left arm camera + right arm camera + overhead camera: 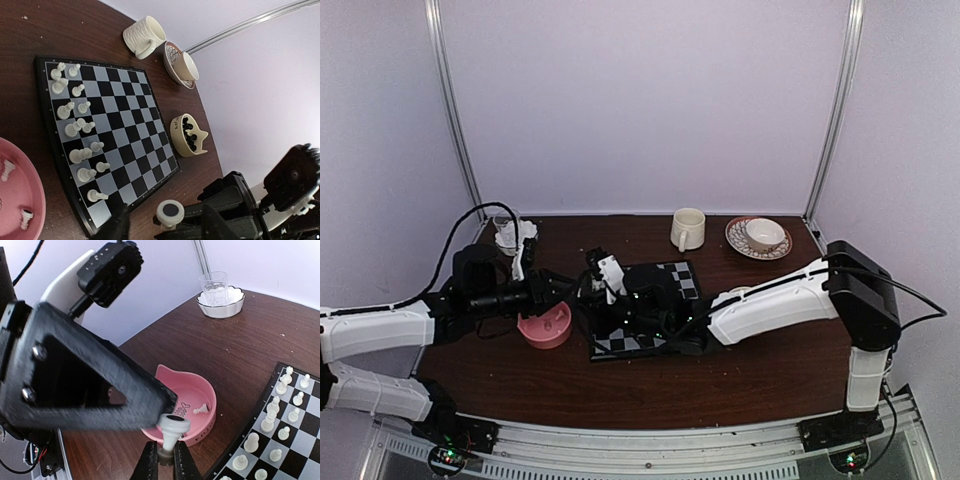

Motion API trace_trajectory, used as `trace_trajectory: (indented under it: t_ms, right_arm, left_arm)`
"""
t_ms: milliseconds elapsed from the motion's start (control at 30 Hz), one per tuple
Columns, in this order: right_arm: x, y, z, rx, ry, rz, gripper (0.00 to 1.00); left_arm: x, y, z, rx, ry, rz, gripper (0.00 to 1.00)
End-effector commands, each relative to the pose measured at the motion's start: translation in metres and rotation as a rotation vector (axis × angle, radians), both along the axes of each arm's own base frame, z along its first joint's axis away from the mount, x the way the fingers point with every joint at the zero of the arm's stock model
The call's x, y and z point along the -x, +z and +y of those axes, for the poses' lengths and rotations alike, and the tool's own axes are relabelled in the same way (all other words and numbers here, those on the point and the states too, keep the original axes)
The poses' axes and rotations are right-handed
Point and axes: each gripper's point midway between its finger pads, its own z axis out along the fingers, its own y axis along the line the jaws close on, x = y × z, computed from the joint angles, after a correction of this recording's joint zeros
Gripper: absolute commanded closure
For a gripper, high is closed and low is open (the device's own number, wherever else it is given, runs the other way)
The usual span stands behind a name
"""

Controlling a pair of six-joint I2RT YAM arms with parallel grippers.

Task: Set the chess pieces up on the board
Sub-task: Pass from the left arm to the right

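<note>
The right gripper (165,457) pinched a white chess piece (173,429) narrowly. The left gripper's (565,288) spread was indeterminate. Its finger (100,395), just above, could have knocked the piece loose.

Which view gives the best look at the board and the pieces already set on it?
Left wrist: nearly the whole board shows, with white pieces standing in two rows along one edge. In the top view the arms cover much of it. The right wrist view catches only one side with most of the pieces.
</note>
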Motion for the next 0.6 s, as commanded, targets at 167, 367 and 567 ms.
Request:
trace_trajectory:
  t_ms: [167,367,567]
  right_arm:
    - [0.009,-0.005,-0.070,0.167,0.051,0.204,1.00]
    - [0.034,-0.022,-0.131,0.547,0.131,0.376,0.97]
    - [0.041,-0.046,-0.176,0.827,0.218,0.549,1.00]
  left_arm:
    - [0.005,0.051,0.023,-0.134,0.023,-0.256,0.33]
    - [0.009,0.051,0.034,-0.251,0.012,-0.309,0.32]
    - [0.006,0.045,0.035,-0.340,-0.013,-0.323,0.32]
